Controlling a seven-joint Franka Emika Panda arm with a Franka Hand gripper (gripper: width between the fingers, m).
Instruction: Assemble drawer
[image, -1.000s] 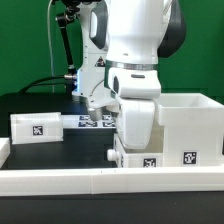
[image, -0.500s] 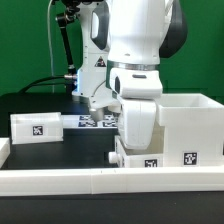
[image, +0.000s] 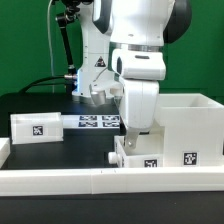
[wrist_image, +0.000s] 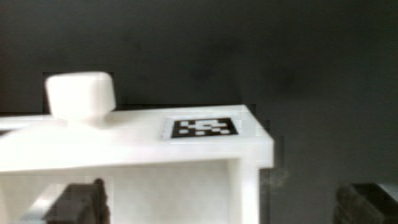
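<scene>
The drawer's large white casing (image: 190, 122) stands at the exterior view's right. A small white tray (image: 140, 156) with black-and-white tags sits just to the left of it. A second tray (image: 38, 127) lies at the exterior view's left. My gripper (image: 138, 133) hangs just above the near tray, and its near finger shows plainly below the hand. In the wrist view the gripper (wrist_image: 222, 205) is open and holds nothing. The tray's tagged wall (wrist_image: 178, 150) with its small knob (wrist_image: 80, 98) lies below, between and ahead of the dark fingertips (wrist_image: 71, 205).
The long low white rail (image: 100, 181) runs along the front edge. The marker board (image: 98, 122) lies on the black table behind the arm. The robot base and cables stand at the back.
The hand has risen a little, which uncovers more of the marker board. The trays and casing have not moved.
</scene>
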